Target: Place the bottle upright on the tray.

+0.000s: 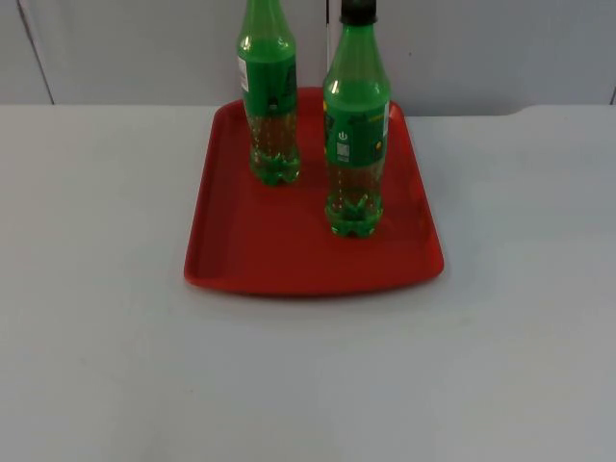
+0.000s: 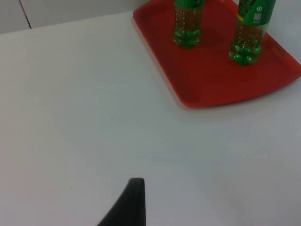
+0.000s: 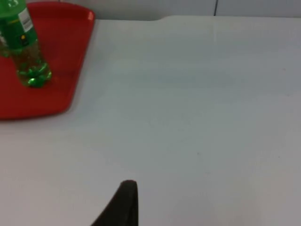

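Red tray (image 1: 241, 260) bears two upright bottles (image 1: 355, 135), bare table (image 1: 96, 366) all round; both hands empty, whether open or closed unclear.

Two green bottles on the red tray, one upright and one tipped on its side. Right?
Not quite: both green bottles stand upright on the red tray, none tipped over. The top view shows the nearer bottle and the farther bottle each resting on its base, apart from each other. Otherwise right: two bottles, both on the tray.
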### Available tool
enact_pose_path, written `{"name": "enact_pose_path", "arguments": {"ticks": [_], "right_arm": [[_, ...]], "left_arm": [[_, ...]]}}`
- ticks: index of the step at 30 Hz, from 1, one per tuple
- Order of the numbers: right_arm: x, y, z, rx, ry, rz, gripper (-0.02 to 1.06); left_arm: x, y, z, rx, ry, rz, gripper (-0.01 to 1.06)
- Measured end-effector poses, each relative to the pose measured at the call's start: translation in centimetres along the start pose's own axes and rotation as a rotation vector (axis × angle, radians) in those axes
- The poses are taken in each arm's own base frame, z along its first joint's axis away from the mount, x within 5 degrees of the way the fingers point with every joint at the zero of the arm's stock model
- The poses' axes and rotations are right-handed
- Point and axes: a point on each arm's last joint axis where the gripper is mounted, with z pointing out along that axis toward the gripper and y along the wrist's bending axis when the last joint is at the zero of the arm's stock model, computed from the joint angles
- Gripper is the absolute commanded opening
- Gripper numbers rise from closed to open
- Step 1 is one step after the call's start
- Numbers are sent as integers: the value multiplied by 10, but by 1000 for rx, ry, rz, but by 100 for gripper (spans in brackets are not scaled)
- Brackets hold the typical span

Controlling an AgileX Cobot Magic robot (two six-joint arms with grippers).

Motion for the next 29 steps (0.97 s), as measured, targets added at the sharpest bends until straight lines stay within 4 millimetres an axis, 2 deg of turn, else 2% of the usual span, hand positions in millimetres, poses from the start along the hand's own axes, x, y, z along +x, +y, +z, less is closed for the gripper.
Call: {"name": "enact_pose_path", "arguments": {"ticks": [14,29], "right_arm": [[0,0,0,4,0,2,105],[0,0,0,4,0,2,105]], "left_arm": [[0,0,0,-3,0,-2,105],[-1,-1,1,-156,-2,-83,105]]}}
